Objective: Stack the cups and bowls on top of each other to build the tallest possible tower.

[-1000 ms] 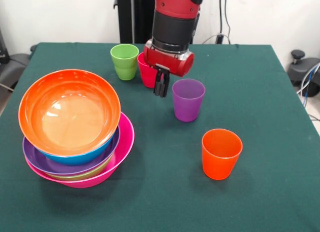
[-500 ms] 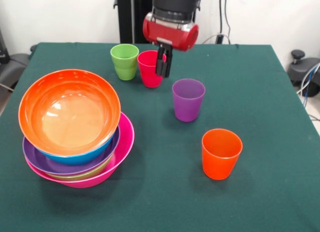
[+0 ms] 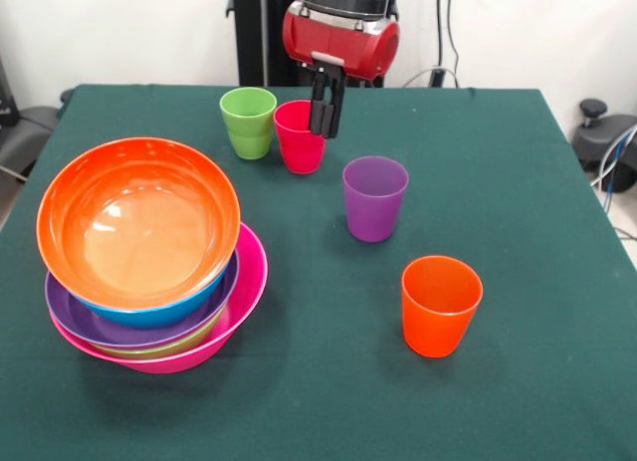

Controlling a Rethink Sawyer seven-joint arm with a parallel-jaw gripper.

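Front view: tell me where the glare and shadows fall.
Front view: light from above puts a broad pale glare on the inside of the orange bowl and thin highlights on the pink bowl rim; the purple cup and orange cup cast only soft, short shadows on the green table; the gripper looks sharp, with no motion blur.

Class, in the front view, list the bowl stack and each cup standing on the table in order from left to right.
bowl stack → green cup → red cup → purple cup → orange cup
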